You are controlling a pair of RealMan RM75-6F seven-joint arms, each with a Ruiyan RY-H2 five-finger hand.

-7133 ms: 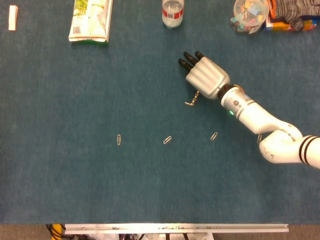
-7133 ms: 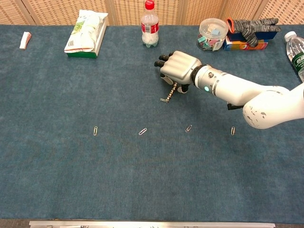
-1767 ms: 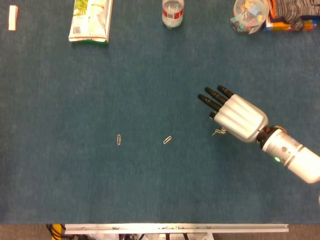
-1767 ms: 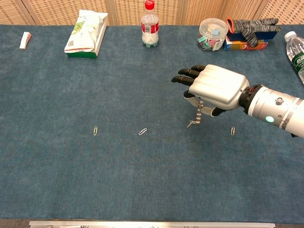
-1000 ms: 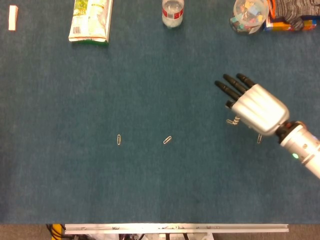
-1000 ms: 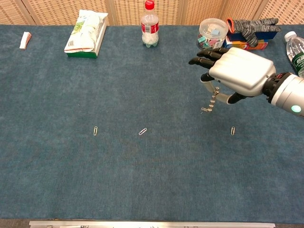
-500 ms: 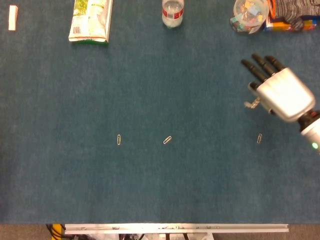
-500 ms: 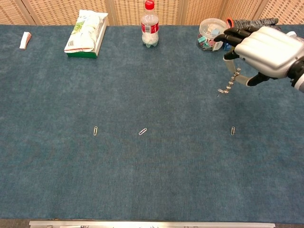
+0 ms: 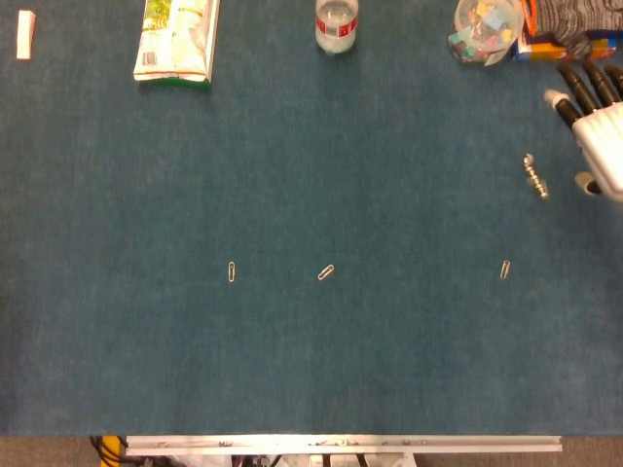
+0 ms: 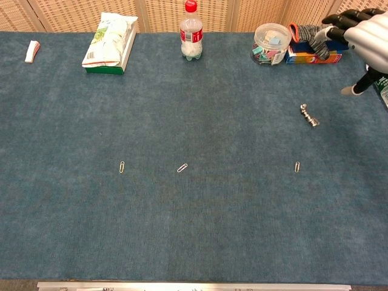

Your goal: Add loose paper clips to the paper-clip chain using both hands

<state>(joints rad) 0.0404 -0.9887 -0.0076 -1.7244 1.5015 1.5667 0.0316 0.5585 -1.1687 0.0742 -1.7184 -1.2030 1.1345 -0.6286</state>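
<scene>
The short paper-clip chain (image 9: 533,176) (image 10: 309,115) lies bunched on the blue cloth at the right, touching no hand. My right hand (image 9: 596,119) (image 10: 364,40) is raised at the far right edge, beyond and to the right of the chain, fingers spread and holding nothing. Three loose paper clips lie in a row nearer the front: one on the left (image 9: 232,271) (image 10: 122,167), one in the middle (image 9: 326,272) (image 10: 182,168), and one on the right (image 9: 504,269) (image 10: 297,167), just in front of the chain. My left hand shows in neither view.
Along the back edge stand a water bottle (image 10: 191,31), a green-and-white packet (image 10: 109,42), a small white item (image 10: 31,51), a clear jar of coloured clips (image 10: 270,43), and a grey glove on a box (image 10: 310,35).
My right hand carried the hanging chain up and to the right, then let go. The chain now lies on the cloth and the hand has moved off to the right edge.
</scene>
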